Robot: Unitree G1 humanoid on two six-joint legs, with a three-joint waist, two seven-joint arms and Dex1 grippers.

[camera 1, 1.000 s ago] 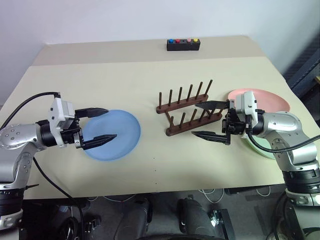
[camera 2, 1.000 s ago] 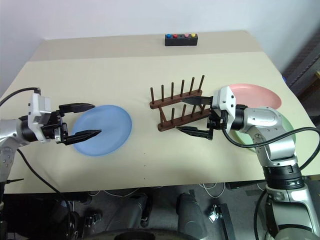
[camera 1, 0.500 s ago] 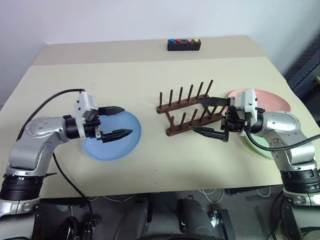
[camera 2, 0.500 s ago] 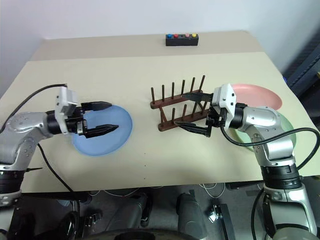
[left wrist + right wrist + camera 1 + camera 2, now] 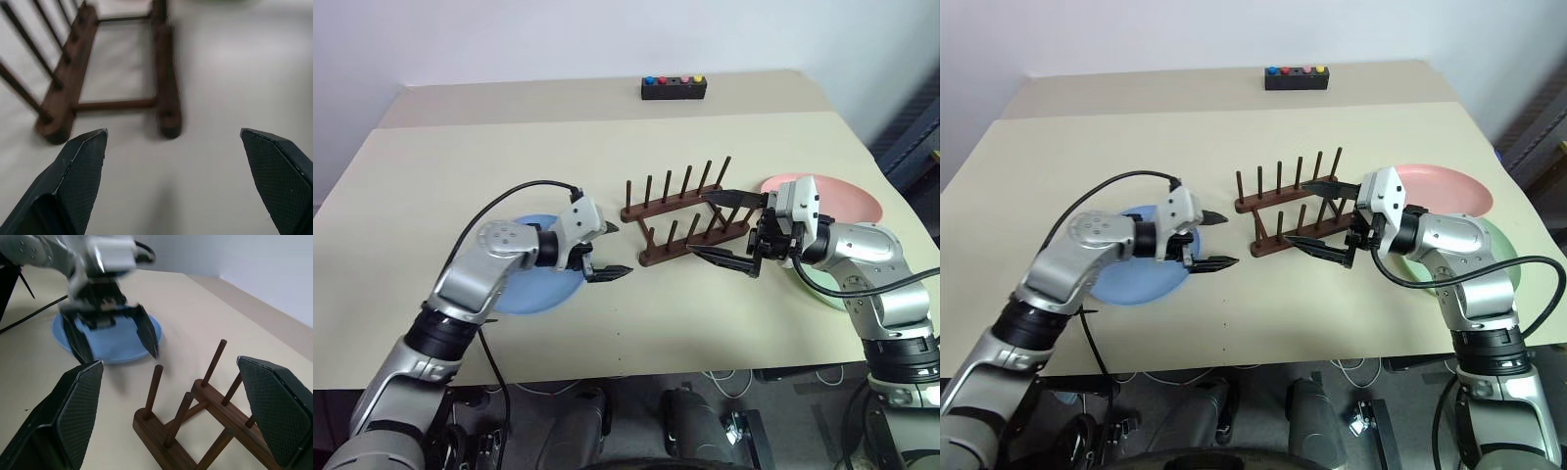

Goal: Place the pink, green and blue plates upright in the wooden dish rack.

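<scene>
Both my jaws stand released, empty. Blue plate (image 5: pixel 524 294) lies flat near the table's front edge: stiff, light, slippery; I judge a rim grip best.

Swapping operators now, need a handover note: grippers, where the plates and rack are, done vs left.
Left gripper: open, empty, between the blue plate and the wooden dish rack.
Right gripper: open, empty, at the rack's right end.
Blue plate lies flat on the table, left of the rack. Pink plate and green plate lie flat to the rack's right, partly behind the right arm; pink on the far side.
Done: nothing racked; rack is empty.
Left: all three plates upright in the rack.
</scene>
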